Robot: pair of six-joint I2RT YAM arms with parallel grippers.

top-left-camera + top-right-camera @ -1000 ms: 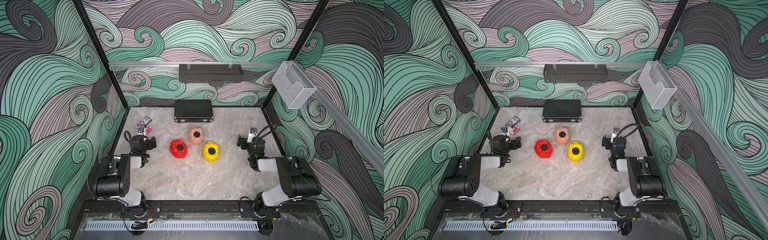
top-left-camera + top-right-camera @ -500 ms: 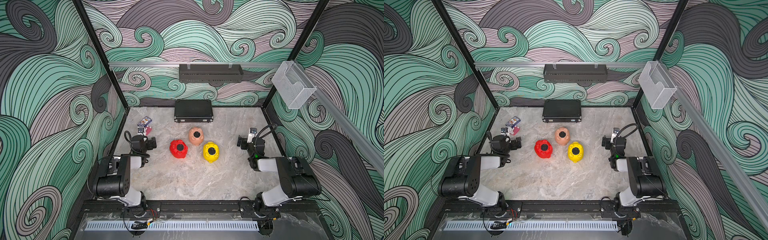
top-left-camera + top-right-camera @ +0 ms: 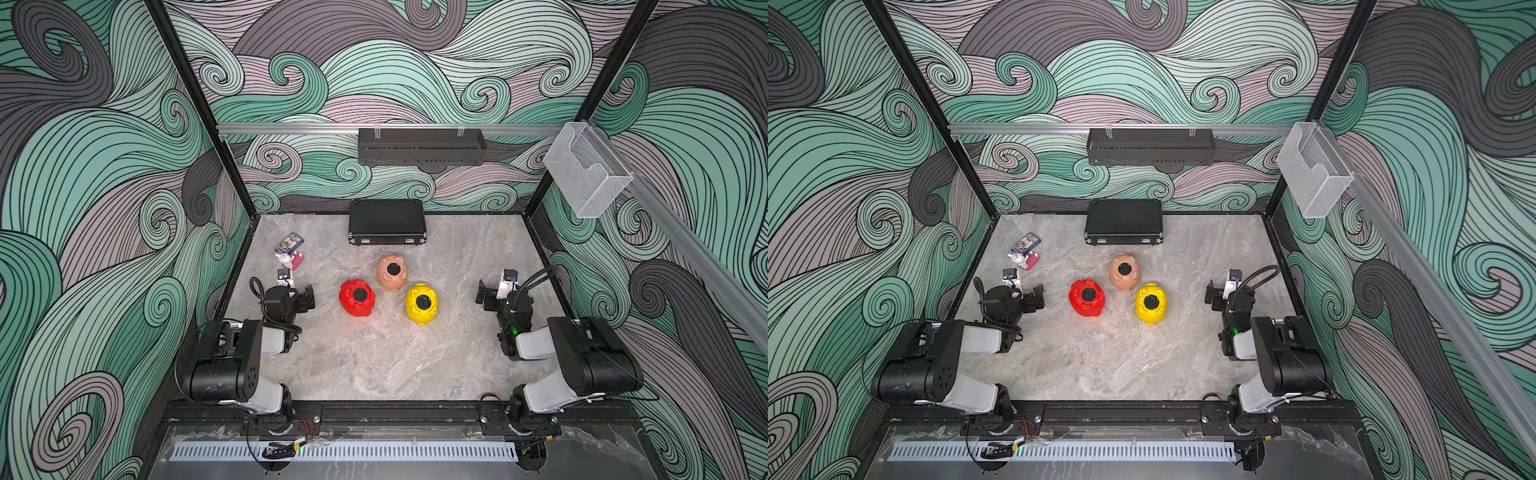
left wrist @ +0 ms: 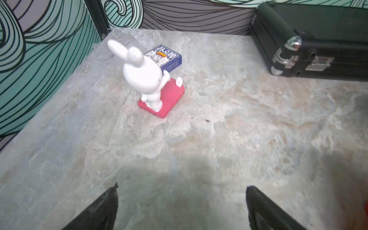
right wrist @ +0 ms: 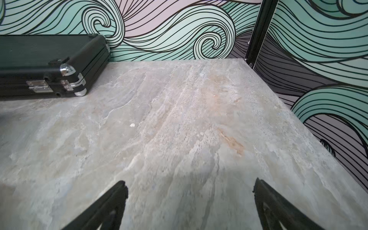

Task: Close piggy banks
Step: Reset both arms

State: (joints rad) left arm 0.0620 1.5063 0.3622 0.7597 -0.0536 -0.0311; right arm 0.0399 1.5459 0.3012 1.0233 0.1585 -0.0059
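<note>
Both top views look steeply down from high above the 6 o'clock edge toward 12 o'clock, sharing the whole grey marbled tabletop and the glossy red plastic piggy bank. The wrist views sit low and close over the tabletop at 9 and 3 o'clock, facing 12; both catch the black ribbed hard case.

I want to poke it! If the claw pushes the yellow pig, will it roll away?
Probably it would rock or roll a little: the yellow pig looks rounded all over and sits loose on the flat table. Its glossy shell may be slippery to pinch.
</note>
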